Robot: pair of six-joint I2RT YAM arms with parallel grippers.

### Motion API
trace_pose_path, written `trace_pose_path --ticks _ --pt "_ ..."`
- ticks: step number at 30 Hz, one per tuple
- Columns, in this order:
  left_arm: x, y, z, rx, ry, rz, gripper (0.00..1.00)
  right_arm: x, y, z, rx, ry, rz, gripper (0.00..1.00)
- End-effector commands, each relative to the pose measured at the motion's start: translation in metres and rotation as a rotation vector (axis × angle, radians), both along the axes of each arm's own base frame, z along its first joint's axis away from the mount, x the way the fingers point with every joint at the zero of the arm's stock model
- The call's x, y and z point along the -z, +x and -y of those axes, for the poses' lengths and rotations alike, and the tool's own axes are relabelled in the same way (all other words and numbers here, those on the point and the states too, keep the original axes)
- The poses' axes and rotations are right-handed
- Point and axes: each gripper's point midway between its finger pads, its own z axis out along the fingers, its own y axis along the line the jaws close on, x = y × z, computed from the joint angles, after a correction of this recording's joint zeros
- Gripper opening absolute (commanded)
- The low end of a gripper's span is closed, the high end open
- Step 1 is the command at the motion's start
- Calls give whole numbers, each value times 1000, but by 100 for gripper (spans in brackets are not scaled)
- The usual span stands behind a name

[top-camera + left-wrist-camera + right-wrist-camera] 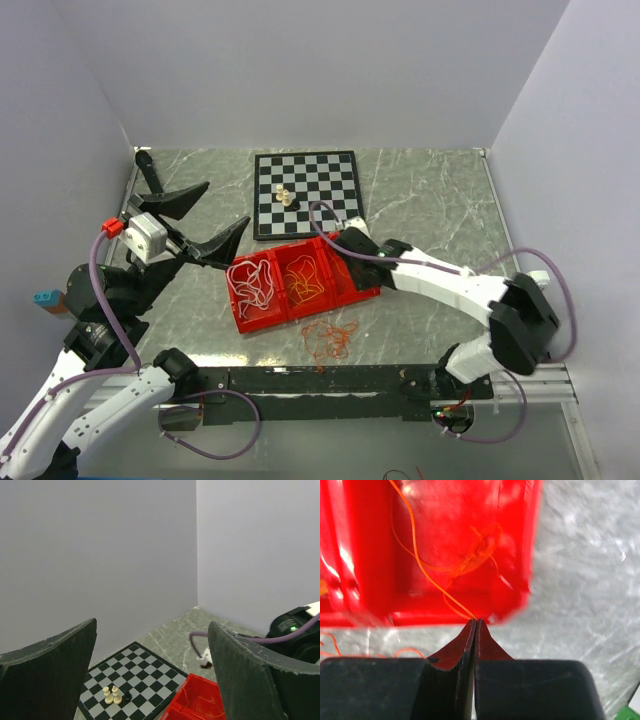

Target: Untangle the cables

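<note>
The right claw (475,626) is pinched shut on an orange cable (418,562) in the red tray's (365,555) end compartment. The left claw (152,625) hangs open. Pulling hard could tighten the cable's knot or drag the tray.

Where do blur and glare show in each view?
Top external: evenly lit and sharp across the black-and-white chessboard and red plastic tray. Left wrist: no glare; chessboard crisp beyond the open left gripper. Right wrist: the tray is blurred with white glare; the thin orange cable reads clearly up to the shut right gripper.
</note>
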Motion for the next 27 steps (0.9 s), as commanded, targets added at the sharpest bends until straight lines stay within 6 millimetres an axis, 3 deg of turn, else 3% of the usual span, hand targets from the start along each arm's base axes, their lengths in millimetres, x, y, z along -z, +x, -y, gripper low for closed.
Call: trace_pose_path --ticks 1,5,11,18,22,27 --pt "-16 -8 -3 20 -36 31 97 -4 27 -19 -17 -47 6 0" --pt "-17 -8 -4 15 -34 29 97 0 46 -32 -9 -50 -2 0" --pt "-14 -7 -2 18 -29 23 97 9 70 -36 36 -13 18 0" --pt "-12 -7 -2 17 -21 28 97 40 71 -32 88 8 -14 2" --pt "-8 -6 -1 20 -15 19 97 29 66 -31 100 33 -15 36" --pt "-8 -6 0 26 -20 18 97 -27 68 -30 93 128 76 57"
